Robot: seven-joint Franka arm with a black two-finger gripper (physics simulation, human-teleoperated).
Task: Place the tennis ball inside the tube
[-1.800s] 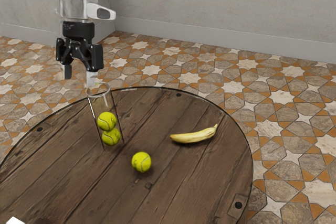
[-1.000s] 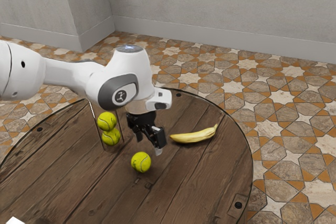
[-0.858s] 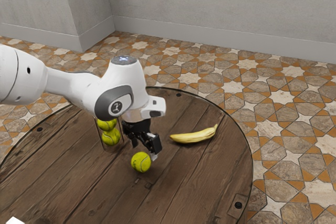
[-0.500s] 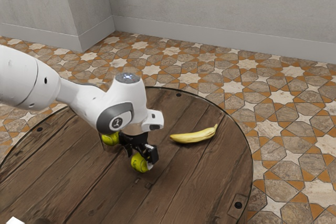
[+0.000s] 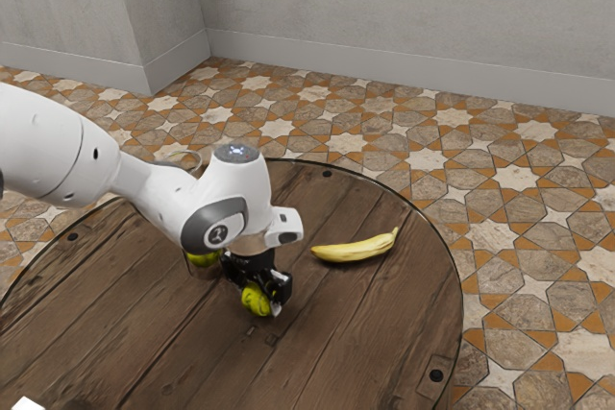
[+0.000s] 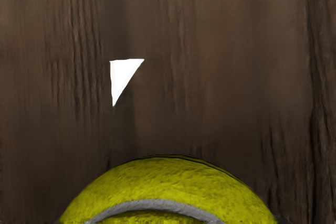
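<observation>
- And here's the tennis ball on the table, with the gripper right at it!
- Over to the exterior view's left, farther back, stands the tube, another ball inside, partly behind the arm.
- Exterior view's right: the banana!

Round table of brown wooden planks, thin dark rim; three items noted on top.
By the exterior view's sides: clear cylindrical tube, standing toward the far left, partly hidden; yellow-green tennis ball with pale seam, on the planks nearer and to the right of the tube; yellow curved banana, lying farther right and slightly farther back than the ball, apart from both, its stem end to the right.
</observation>
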